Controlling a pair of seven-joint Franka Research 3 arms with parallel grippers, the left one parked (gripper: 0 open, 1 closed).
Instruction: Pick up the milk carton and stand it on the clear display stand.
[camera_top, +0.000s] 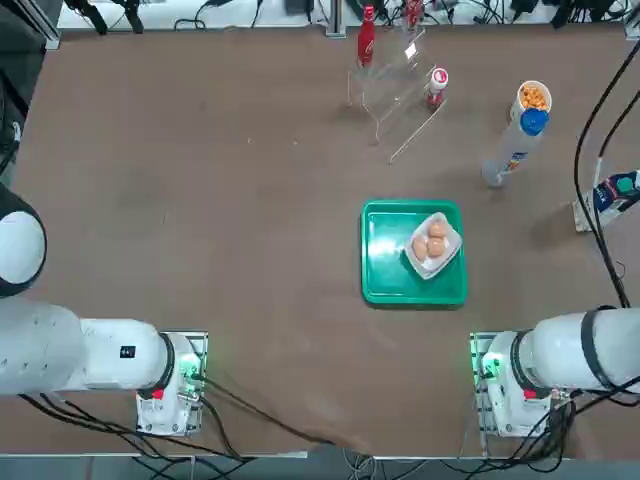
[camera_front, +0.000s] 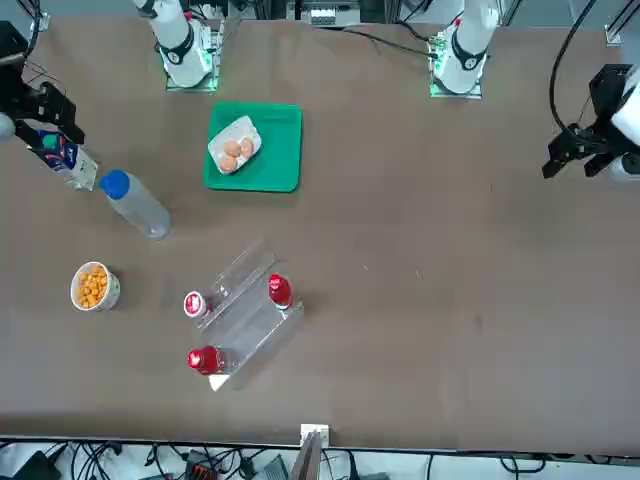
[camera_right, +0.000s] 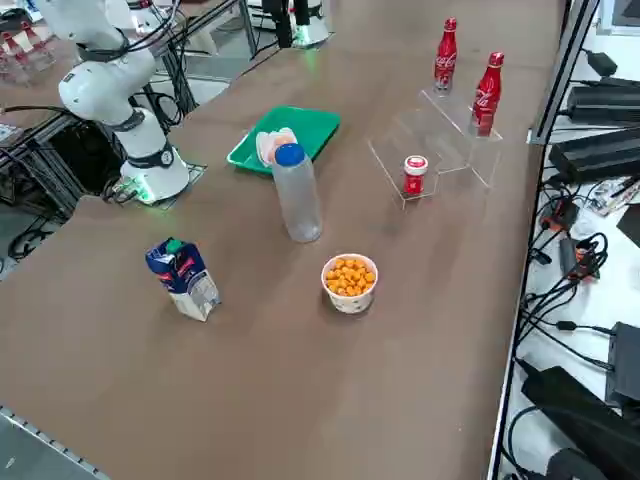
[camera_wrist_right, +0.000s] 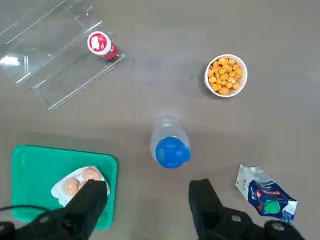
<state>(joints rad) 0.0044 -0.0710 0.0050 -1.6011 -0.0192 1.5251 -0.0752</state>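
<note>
**Jaws spread wide and holding nothing, high above the table**

Your right gripper (camera_wrist_right: 147, 202) shows best in the wrist view: its two dark fingers (camera_wrist_right: 90, 200) stand far apart with only bare table between them, touching nothing. The front view adds just its dark shape (camera_front: 35, 105) at the table's edge, hanging above the milk carton (camera_front: 60, 150).

Only the right side view gives you the milk carton (camera_right: 183, 278) whole: upright, blue and white, green cap on top, alone near the table's edge. The overhead camera catches most of it at the frame's border. In the wrist view it (camera_wrist_right: 266, 194) sits beside one finger's line, clear of both.

Moving outward, you see the tall bottle with the blue cap (camera_wrist_right: 170, 145), then the cup of orange snacks (camera_wrist_right: 226, 75) and the green tray (camera_wrist_right: 30, 165) with eggs (camera_wrist_right: 80, 181). Well apart from the carton lies the clear display stand (camera_right: 440, 135), carrying two slim red bottles (camera_right: 488, 92) and a small red-capped bottle (camera_right: 414, 174).
</note>
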